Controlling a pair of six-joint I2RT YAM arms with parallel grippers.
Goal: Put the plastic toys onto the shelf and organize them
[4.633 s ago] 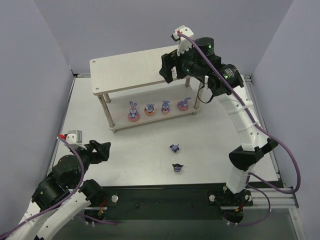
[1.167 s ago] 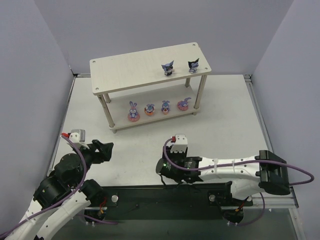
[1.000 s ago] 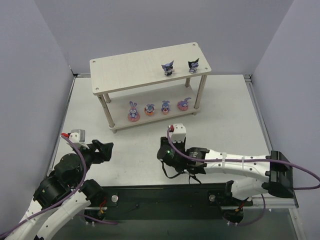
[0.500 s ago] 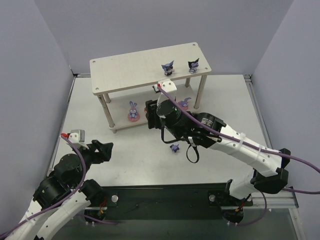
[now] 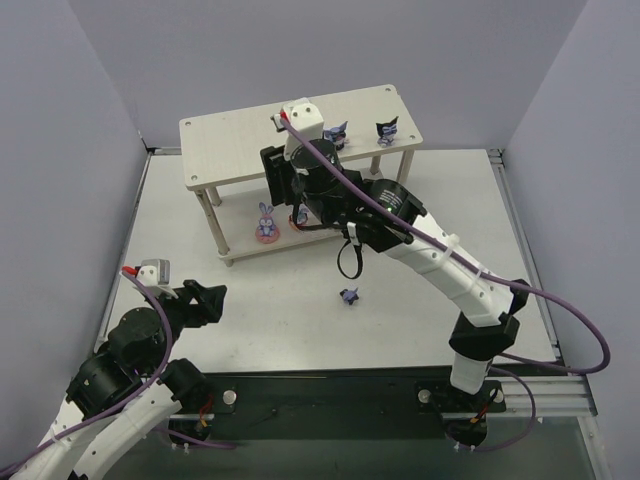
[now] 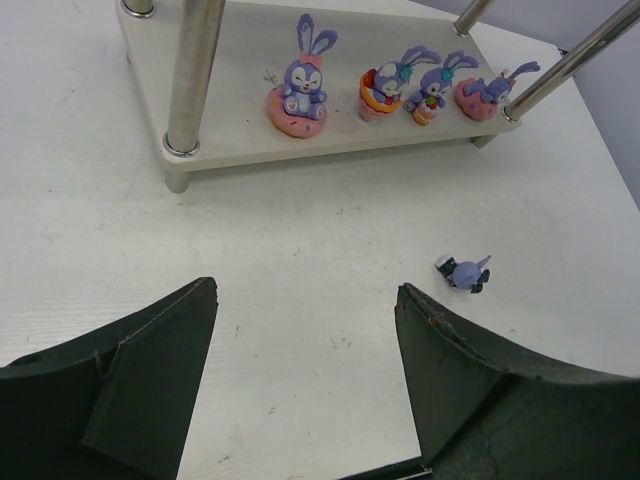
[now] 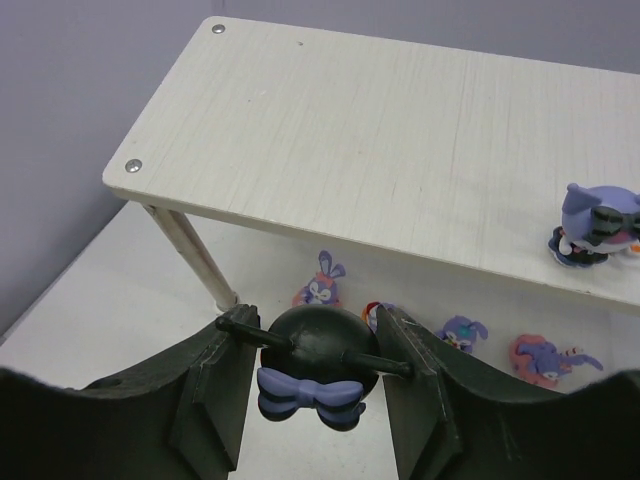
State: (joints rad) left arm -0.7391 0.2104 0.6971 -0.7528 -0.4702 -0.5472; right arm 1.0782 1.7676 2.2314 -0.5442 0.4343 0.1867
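Right gripper [image 7: 312, 372] clamps one dark figure [image 7: 310, 345] by the shelf's [image 5: 240, 135] front edge. Two dark figures [image 5: 336, 133] stand at its top's right end, with four bunnies [image 6: 300, 85] below and a stray figure [image 6: 463, 272] on the table [image 5: 430, 270]. Left gripper [image 6: 305, 300] gapes wide.

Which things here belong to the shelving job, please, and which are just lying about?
Job: shelf; four bunnies on its lower tier; two dark figures on top; held figure in the right gripper; loose figure on the table.
Not involved: left gripper, open.
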